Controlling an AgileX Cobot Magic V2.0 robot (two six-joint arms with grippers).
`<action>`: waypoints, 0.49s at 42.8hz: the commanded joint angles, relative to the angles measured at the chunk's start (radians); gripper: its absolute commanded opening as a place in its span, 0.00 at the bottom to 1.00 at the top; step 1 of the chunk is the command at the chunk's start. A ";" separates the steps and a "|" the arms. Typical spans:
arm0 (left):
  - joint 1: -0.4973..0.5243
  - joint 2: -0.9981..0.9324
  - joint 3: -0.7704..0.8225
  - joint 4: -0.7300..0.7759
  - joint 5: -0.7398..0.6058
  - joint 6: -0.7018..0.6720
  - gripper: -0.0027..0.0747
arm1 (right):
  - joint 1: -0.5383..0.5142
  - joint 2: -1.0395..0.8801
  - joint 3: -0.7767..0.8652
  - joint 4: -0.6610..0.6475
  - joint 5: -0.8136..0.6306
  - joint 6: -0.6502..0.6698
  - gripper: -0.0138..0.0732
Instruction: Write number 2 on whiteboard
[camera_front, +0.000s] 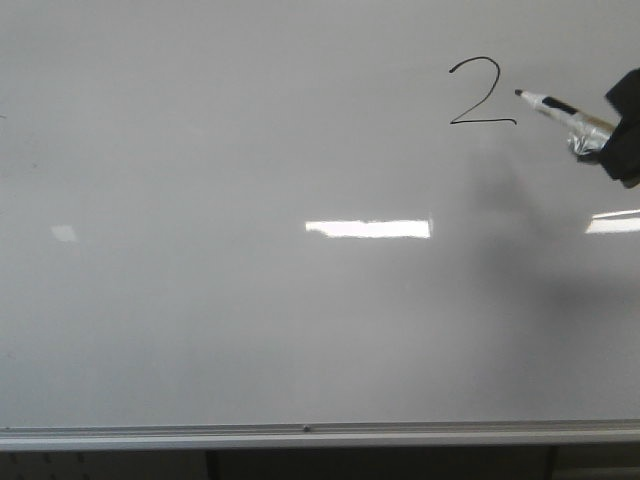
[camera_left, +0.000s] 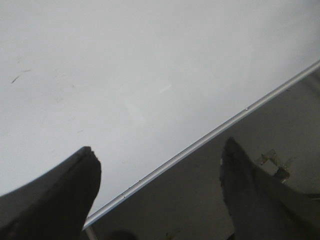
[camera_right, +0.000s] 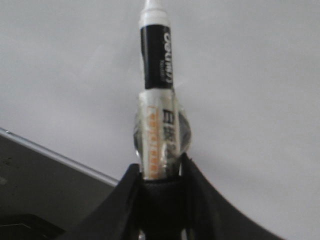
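A thin black number 2 (camera_front: 478, 92) is drawn on the whiteboard (camera_front: 250, 300) at the upper right of the front view. My right gripper (camera_front: 612, 135) enters from the right edge, shut on a white and black marker (camera_front: 560, 108) wrapped in clear tape. The marker's tip points left, just right of the digit and a short way off it. In the right wrist view the marker (camera_right: 157, 90) stands clamped between the right gripper (camera_right: 159, 170). My left gripper (camera_left: 160, 155) is open, empty, over the whiteboard's (camera_left: 125, 75) bottom rail (camera_left: 210, 137).
A silver rail (camera_front: 300, 433) runs along the board's bottom edge, with dark space below it. Bright light reflections (camera_front: 368, 228) lie across the board's middle. A faint dark smudge (camera_left: 20, 76) marks the board in the left wrist view.
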 joint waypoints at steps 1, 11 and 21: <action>-0.058 -0.002 -0.030 -0.075 -0.063 0.107 0.67 | 0.017 -0.120 -0.034 0.010 0.072 -0.038 0.08; -0.253 0.082 -0.062 -0.097 -0.045 0.178 0.67 | 0.173 -0.264 -0.034 0.011 0.382 -0.238 0.08; -0.432 0.214 -0.159 -0.097 0.002 0.256 0.67 | 0.334 -0.277 -0.034 0.052 0.534 -0.302 0.08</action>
